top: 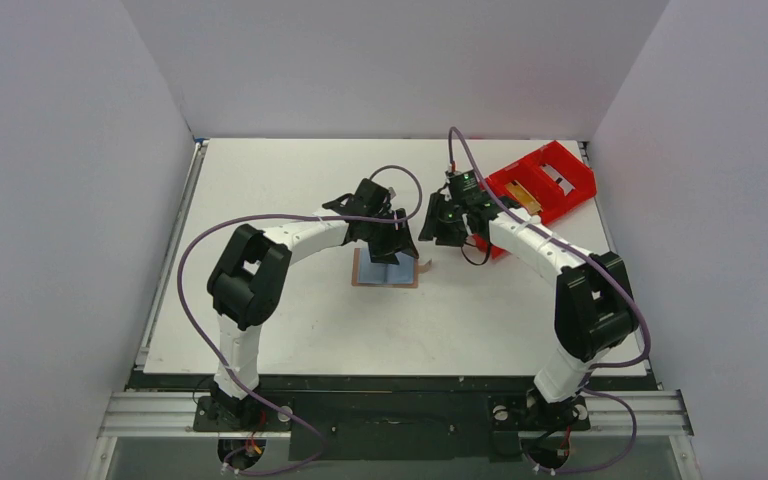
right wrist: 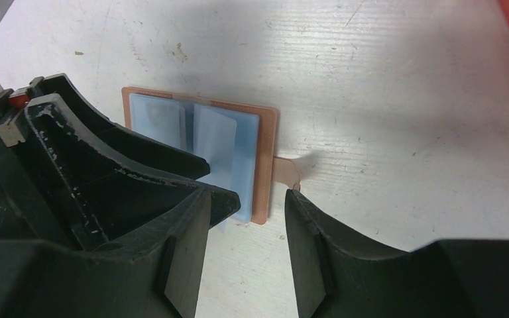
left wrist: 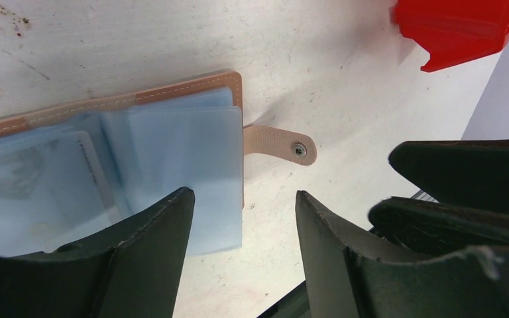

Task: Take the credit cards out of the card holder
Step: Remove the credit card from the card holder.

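Note:
The card holder point(top: 385, 270) lies open and flat on the white table, a tan rim around pale blue sleeves point(left wrist: 172, 146), with its snap tab point(left wrist: 278, 144) pointing right. One sleeve stands half raised point(right wrist: 215, 136). No credit cards show clearly; a faint grey shape sits behind a left sleeve point(left wrist: 13, 172). My left gripper point(left wrist: 244, 195) hovers over the holder's right edge, open and empty. My right gripper point(right wrist: 246, 195) hangs just right of the holder, by the tab point(right wrist: 291, 169), also open and empty.
A red compartment tray point(top: 545, 185) sits at the back right, close behind the right arm, and its corner shows in the left wrist view point(left wrist: 457, 26). The two grippers point(top: 400, 245) point(top: 445, 225) are close together. White walls enclose the table.

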Motion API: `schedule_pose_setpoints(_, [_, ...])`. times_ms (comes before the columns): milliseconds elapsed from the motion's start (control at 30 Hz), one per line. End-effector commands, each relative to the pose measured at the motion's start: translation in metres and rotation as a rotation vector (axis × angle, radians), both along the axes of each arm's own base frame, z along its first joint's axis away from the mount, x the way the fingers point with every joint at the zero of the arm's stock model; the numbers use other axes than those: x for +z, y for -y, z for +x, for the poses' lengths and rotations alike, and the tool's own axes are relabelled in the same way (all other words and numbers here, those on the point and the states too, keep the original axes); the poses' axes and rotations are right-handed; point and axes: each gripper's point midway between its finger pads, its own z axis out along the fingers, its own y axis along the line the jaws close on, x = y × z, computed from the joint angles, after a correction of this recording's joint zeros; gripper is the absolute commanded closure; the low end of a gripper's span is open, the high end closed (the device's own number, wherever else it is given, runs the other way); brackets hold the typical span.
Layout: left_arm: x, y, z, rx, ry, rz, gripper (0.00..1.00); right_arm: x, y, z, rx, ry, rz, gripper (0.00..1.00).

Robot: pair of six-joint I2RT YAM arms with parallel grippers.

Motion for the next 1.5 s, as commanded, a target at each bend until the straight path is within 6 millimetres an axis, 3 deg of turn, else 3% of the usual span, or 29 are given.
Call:
schedule_pose_setpoints(0, [0.02, -0.005, 0.019, 0.047, 0.064, -0.012, 0.44, 0.021, 0.005, 0.005, -0.021, 0.061, -0.009, 0.58])
schedule_pose_setpoints(167, [0.024, -0.038, 0.032, 0.098, 0.081, 0.019, 0.45, 0.022, -0.013, 0.0, 0.004, 0.06, -0.019, 0.58])
schedule_pose_setpoints(300, [0.036, -0.065, 0.037, 0.146, 0.102, 0.028, 0.46, 0.023, -0.043, -0.006, 0.053, 0.058, -0.017, 0.58])
schedule_pose_setpoints(333, [0.031, -0.077, 0.037, 0.164, 0.094, 0.044, 0.46, 0.021, -0.048, -0.008, 0.057, 0.054, -0.02, 0.58])
schedule_pose_setpoints(433, [0.034, -0.098, 0.036, 0.192, 0.101, 0.054, 0.5, 0.021, -0.072, -0.009, 0.09, 0.052, -0.024, 0.59])
schedule_pose_setpoints(533, [0.026, -0.11, 0.03, 0.193, 0.085, 0.056, 0.6, 0.019, -0.082, -0.007, 0.087, 0.049, -0.041, 0.59])
schedule_pose_setpoints(800, [0.008, -0.09, 0.022, 0.125, 0.034, 0.014, 0.73, 0.023, -0.072, 0.001, 0.047, 0.066, -0.054, 0.59])
schedule_pose_setpoints(1167, [-0.003, -0.08, 0.015, 0.125, 0.018, 0.049, 0.64, 0.009, -0.059, -0.006, 0.054, 0.038, -0.086, 0.58])
schedule_pose_setpoints(1467, [-0.01, -0.1, 0.008, 0.154, 0.04, 0.152, 0.6, -0.004, -0.057, -0.008, 0.067, 0.019, -0.088, 0.58])
